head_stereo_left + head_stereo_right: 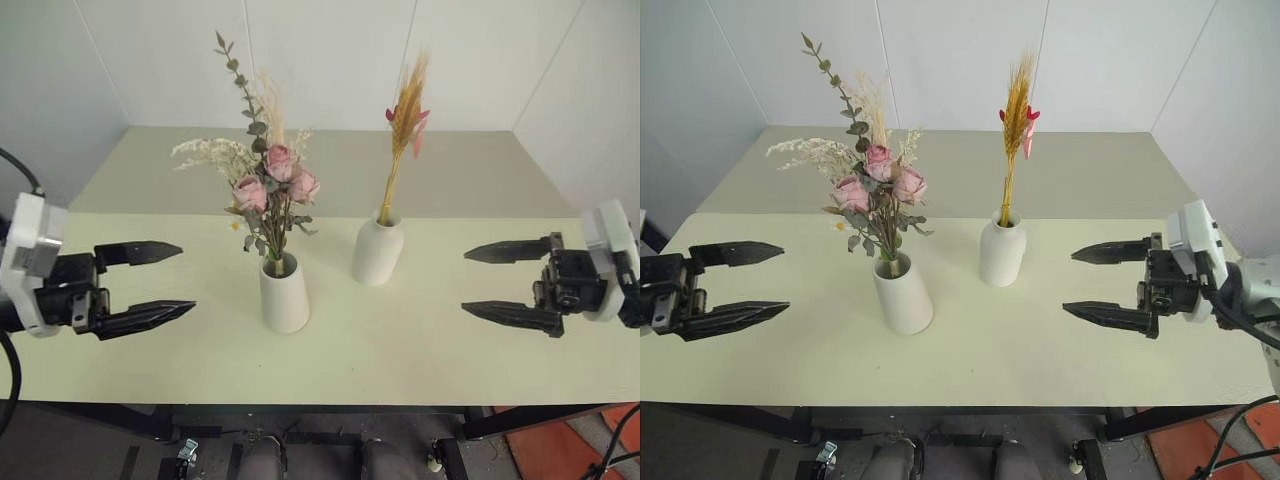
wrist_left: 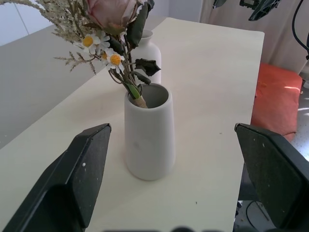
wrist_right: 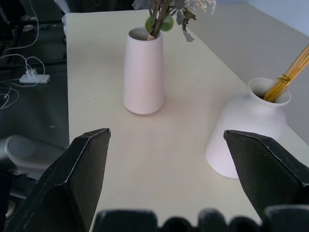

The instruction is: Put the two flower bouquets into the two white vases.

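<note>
The pink rose bouquet point(image 1: 268, 185) stands upright in the tapered white vase point(image 1: 284, 295) near the table's middle. To its right, the golden wheat-like stalk bundle point(image 1: 405, 125) rises from the narrow-necked white vase point(image 1: 377, 250). My left gripper point(image 1: 152, 285) hovers open over the table's left side, fingers pointing toward the tapered vase, well apart from it. On the right, my right gripper point(image 1: 500, 282) is open too, pointing left at the bottle-shaped vase with a clear gap. Neither holds anything. The left wrist view shows the tapered vase point(image 2: 147, 137) between my fingers at a distance.
The pale table point(image 1: 420, 350) sits in a white-walled corner, its front edge close to me. Cables point(image 3: 26, 77) lie on the dark floor off the table's left end, and an orange patch of floor point(image 2: 277, 96) lies off the right end.
</note>
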Controlling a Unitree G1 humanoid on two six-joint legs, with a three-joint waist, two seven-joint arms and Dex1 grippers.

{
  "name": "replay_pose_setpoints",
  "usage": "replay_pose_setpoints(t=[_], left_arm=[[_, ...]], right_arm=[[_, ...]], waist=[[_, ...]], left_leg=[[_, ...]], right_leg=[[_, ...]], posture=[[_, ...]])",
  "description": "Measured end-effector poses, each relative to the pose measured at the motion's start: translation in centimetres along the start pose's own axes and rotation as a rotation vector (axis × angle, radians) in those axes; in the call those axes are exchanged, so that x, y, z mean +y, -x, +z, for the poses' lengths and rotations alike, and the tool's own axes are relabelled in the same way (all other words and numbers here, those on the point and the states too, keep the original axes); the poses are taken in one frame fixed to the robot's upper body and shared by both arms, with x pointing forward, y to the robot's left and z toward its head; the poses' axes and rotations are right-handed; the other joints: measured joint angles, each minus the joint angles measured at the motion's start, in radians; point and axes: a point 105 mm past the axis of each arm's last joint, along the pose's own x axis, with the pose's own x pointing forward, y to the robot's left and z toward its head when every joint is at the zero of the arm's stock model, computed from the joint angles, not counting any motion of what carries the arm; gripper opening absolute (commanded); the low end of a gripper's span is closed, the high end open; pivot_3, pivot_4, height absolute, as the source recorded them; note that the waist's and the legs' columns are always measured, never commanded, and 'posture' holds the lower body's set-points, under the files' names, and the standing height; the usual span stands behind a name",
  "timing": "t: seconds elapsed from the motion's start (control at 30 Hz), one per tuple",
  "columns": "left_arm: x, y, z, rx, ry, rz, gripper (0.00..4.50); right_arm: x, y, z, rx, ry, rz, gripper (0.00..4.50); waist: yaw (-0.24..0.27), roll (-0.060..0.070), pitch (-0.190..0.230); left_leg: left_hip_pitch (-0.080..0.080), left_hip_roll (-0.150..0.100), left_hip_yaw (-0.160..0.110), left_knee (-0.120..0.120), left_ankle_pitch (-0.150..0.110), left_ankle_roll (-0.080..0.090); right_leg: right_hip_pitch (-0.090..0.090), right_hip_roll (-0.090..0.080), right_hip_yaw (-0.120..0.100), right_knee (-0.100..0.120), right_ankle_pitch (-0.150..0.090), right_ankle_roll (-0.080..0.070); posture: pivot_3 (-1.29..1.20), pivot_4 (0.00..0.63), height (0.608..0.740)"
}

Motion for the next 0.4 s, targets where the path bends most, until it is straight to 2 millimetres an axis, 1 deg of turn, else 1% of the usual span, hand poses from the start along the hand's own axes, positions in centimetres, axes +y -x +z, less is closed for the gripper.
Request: replay_pose_setpoints(t=[0.23,0.4], left_arm=[[0.28,0.06,0.22,-0.007,-0.010,0.005,4.48],[0.25,-0.20,0.44,-0.015,-0.020,-0.003,4.48]], right_arm=[[-0.21,0.79,-0.05,0.020,0.000,-0.043,4.50],[-0.26,0.89,-0.12,0.028,-0.001,-0.047,4.50]], waist=[[0.000,0.000,0.000],[-0.001,0.000,0.000]], left_leg=[[0.000,0.000,0.001,0.000,0.000,0.000],[0.000,0.000,0.001,0.000,0.000,0.000]], right_leg=[[-0.001,0.000,0.001,0.000,0.001,0.002],[-0.001,0.000,0.001,0.000,0.002,0.003]], posture=[[0.00,0.150,0.740],[0.00,0.150,0.740]])
